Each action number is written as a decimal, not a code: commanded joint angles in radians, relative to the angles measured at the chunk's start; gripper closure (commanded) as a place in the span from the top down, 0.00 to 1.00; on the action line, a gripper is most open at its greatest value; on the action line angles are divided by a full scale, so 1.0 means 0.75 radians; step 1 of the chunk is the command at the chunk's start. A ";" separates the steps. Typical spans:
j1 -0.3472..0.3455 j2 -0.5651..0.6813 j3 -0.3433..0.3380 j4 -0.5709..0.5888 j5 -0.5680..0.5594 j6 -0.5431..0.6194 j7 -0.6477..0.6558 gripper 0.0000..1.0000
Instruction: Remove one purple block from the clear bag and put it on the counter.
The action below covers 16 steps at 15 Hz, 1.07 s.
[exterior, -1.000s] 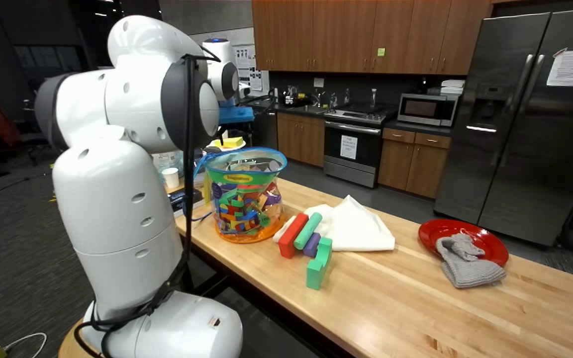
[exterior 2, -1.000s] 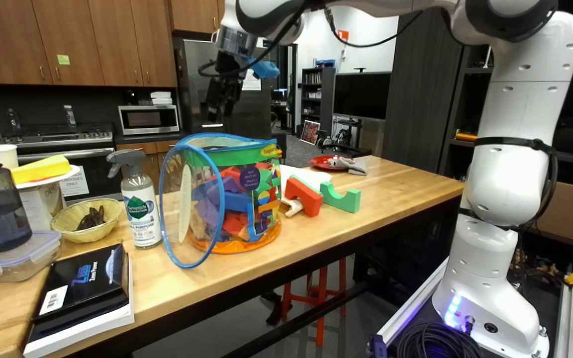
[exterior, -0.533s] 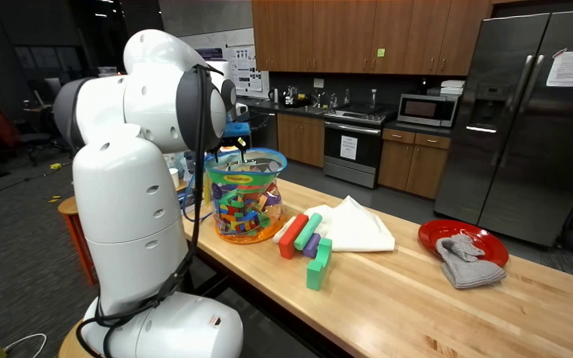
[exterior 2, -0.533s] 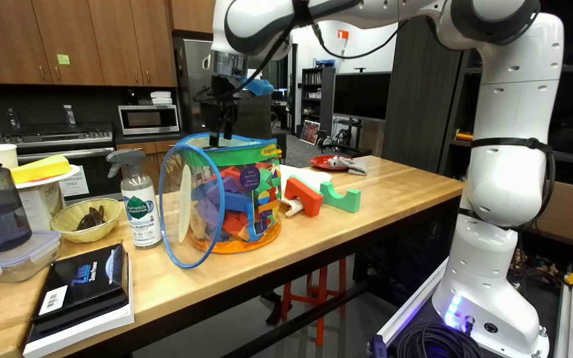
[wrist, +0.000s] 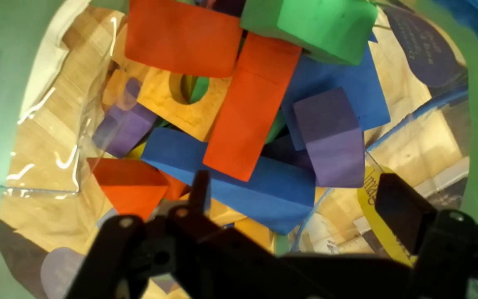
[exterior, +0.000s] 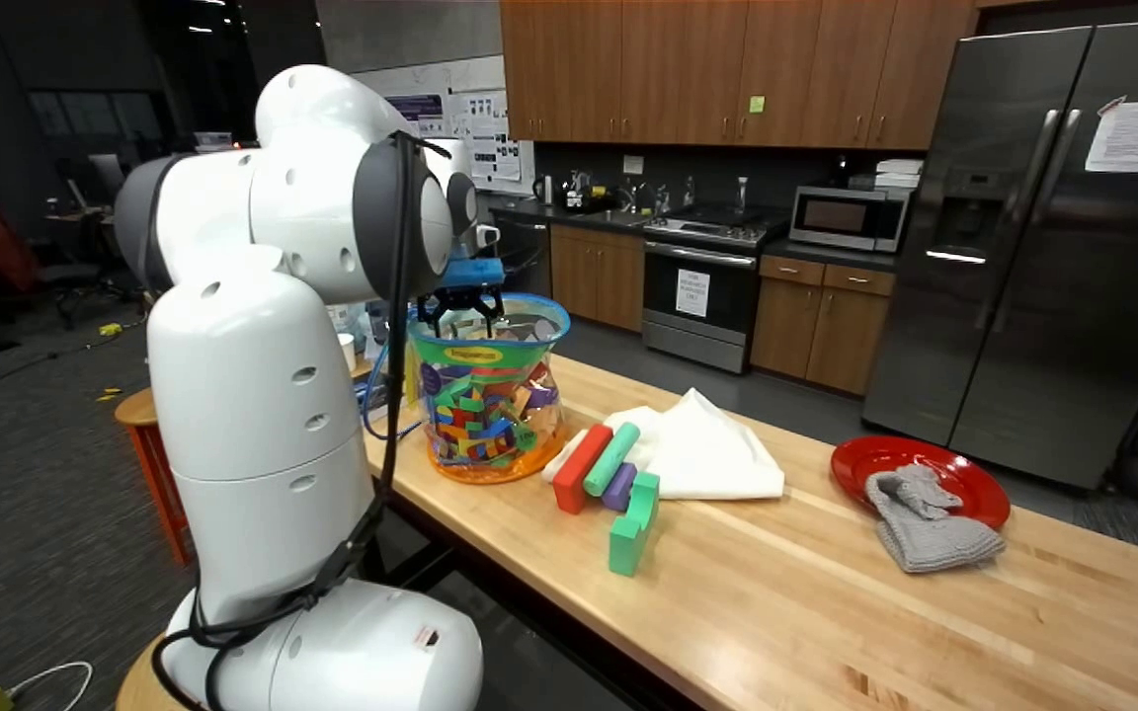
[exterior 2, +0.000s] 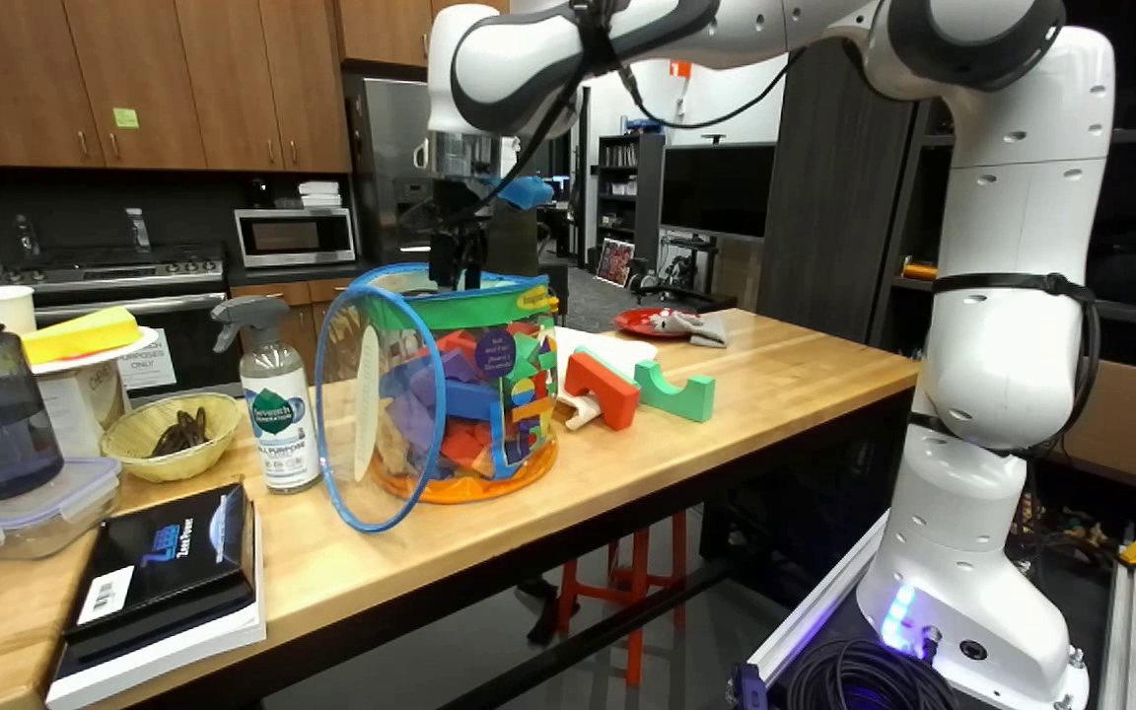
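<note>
The clear bag stands upright and open-topped on the wooden counter (exterior: 826, 612), with its green band (exterior: 534, 357) and blue rim showing in both exterior views. Many coloured blocks fill its lower part. In the wrist view a purple block (wrist: 332, 141) lies on top of the pile, partly over blue blocks. Another purple block (wrist: 125, 128) lies at the left of the pile, behind clear plastic. My gripper (exterior: 462, 331) points down at the bag's mouth with its fingertips about at the rim. In the wrist view the gripper (wrist: 297, 182) is open and empty, fingers wide apart above the blocks.
A red block (exterior: 584, 469), a teal cylinder (exterior: 612, 459), a purple block (exterior: 619, 487) and a green arch block (exterior: 634, 525) lie on the counter beside a white cloth (exterior: 707, 449). A spray bottle (exterior 2: 278, 424) stands close to the bag's hanging lid (exterior 2: 440, 394).
My gripper has come down from well above the bag to its mouth and shifted over the opening. The bag and the blocks on the counter have not moved.
</note>
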 commanded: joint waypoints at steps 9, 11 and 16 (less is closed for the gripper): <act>0.020 0.022 0.018 -0.121 -0.036 0.065 0.027 1.00; 0.024 0.032 0.022 -0.132 -0.037 0.078 0.029 1.00; 0.033 0.060 0.028 -0.140 -0.048 0.090 0.033 1.00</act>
